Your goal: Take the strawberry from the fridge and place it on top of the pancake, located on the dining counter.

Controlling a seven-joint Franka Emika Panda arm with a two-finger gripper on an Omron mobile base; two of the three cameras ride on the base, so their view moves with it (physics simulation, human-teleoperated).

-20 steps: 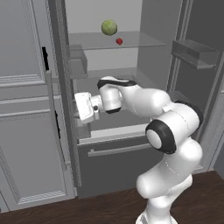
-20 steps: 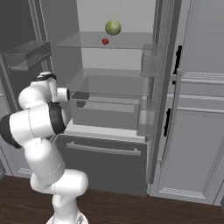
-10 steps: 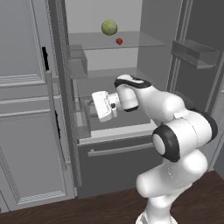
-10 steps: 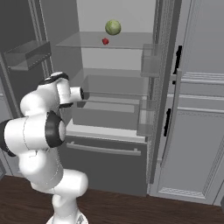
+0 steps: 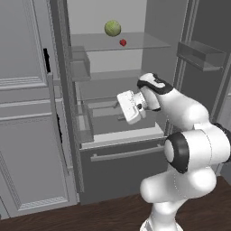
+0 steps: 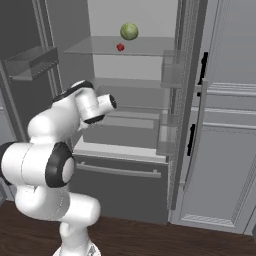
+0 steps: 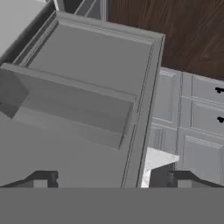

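The strawberry is a tiny red berry on the top glass shelf of the open fridge, just right of and below a round green cabbage. From the right base the strawberry lies left of and below the cabbage. My gripper hangs in front of the fridge's middle shelves, well below the strawberry and about level with the inner drawers. It is open and holds nothing. In the hand view the gripper has its dark tips set wide apart over a grey door bin. The pancake and the dining counter are out of view.
Both fridge doors stand open, with door bins on the left door and the right door. Light grey panelled cabinets flank the fridge. The freezer drawer sits shut below, above the dark wood floor.
The arm has swung its hand from the left door edge rightward, in front of the fridge's middle shelves. The jaws stay wide open. Strawberry and cabbage have not moved.
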